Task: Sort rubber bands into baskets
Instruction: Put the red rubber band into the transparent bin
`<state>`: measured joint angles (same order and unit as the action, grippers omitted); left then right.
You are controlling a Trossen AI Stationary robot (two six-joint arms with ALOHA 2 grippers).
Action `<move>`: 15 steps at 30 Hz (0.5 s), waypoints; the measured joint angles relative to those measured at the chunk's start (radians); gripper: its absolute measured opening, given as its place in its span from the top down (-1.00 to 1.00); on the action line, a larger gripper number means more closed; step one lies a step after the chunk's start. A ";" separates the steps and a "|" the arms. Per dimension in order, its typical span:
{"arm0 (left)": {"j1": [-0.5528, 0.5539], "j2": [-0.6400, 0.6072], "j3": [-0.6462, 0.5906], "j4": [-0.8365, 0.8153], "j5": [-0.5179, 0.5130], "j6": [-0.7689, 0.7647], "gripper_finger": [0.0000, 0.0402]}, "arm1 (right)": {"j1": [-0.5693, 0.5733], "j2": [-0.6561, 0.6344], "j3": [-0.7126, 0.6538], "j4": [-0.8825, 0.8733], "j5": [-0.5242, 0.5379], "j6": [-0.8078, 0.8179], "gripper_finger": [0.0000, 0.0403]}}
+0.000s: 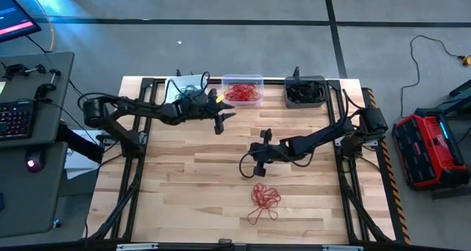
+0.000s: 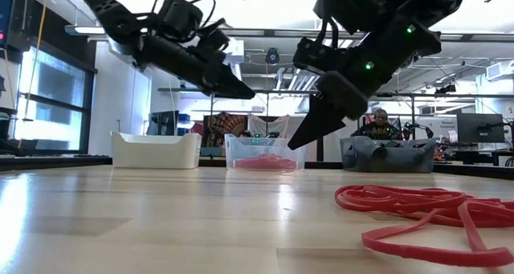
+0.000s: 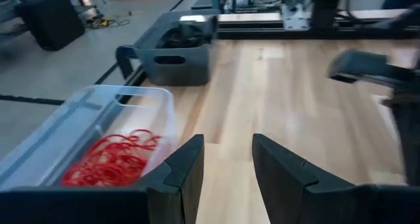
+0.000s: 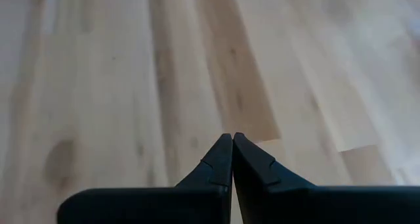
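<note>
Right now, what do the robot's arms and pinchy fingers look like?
Both arms are dark, black and jointed, with black cables looped along them. The left gripper and the right gripper each have two flat, wedge-shaped black fingers tapering to a tip. Small green lights glow on the right arm's wrist.

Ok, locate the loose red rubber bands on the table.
High view: the red rubber bands lie on the table's near middle, just below the right gripper.

White basket (image 1: 179,84) contents hidden under left arm.
</note>
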<state>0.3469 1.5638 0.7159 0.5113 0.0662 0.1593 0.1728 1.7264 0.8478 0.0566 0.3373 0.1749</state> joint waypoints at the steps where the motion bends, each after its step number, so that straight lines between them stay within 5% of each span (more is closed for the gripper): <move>1: -0.011 -0.009 -0.018 0.008 0.000 -0.001 0.40 | 0.000 0.000 0.001 -0.008 -0.020 0.000 1.00; 9: -0.088 -0.047 -0.087 0.011 0.001 -0.009 0.40 | 0.017 0.000 0.003 -0.027 -0.222 0.008 1.00; 15: -0.126 -0.047 -0.095 0.011 0.002 -0.009 0.41 | 0.059 0.000 0.079 -0.227 -0.241 0.071 1.00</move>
<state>0.2205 1.5173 0.6209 0.5225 0.0677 0.1505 0.2323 1.7264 0.9267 -0.1703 0.0959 0.2457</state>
